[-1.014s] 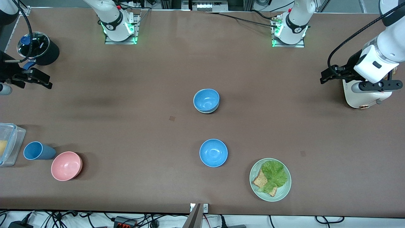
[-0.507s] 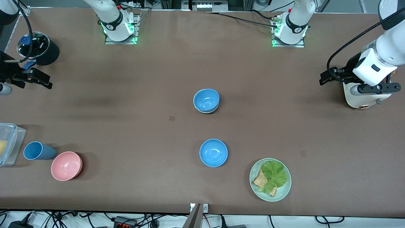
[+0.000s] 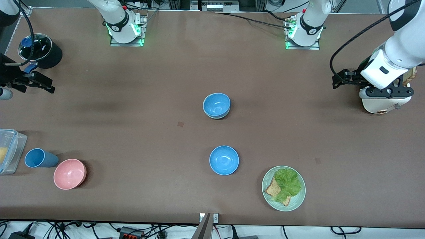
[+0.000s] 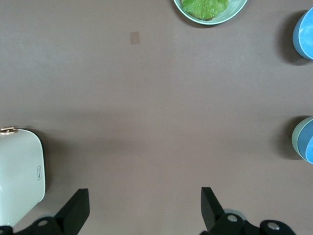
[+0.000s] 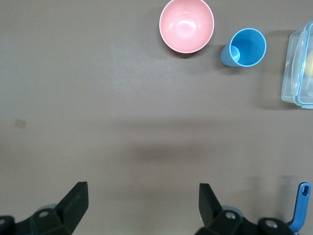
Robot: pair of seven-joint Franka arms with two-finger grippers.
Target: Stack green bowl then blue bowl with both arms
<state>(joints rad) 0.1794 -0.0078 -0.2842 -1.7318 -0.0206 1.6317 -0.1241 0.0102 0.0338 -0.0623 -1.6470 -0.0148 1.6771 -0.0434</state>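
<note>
A blue bowl (image 3: 216, 104) sits nested in the green bowl (image 3: 215, 116) at the table's middle; only the green rim shows under it. The stack also shows in the left wrist view, green bowl (image 4: 296, 139) under blue bowl (image 4: 309, 143). A second blue bowl (image 3: 224, 160) stands alone nearer the front camera, also in the left wrist view (image 4: 304, 27). My left gripper (image 3: 339, 79) hangs open and empty in the air at the left arm's end of the table, over bare table (image 4: 145, 196). My right gripper (image 3: 49, 85) waits open and empty at the right arm's end (image 5: 143, 191).
A green plate (image 3: 297, 200) with lettuce and bread lies near the front edge. A white appliance (image 3: 378, 104) stands under the left arm. A pink bowl (image 3: 69, 173), a blue cup (image 3: 39, 158), a clear container (image 3: 10, 149) and a black lidded pot (image 3: 41, 49) stand at the right arm's end.
My left arm has drifted a little toward the table's middle. The right arm and the bowls have not moved.
</note>
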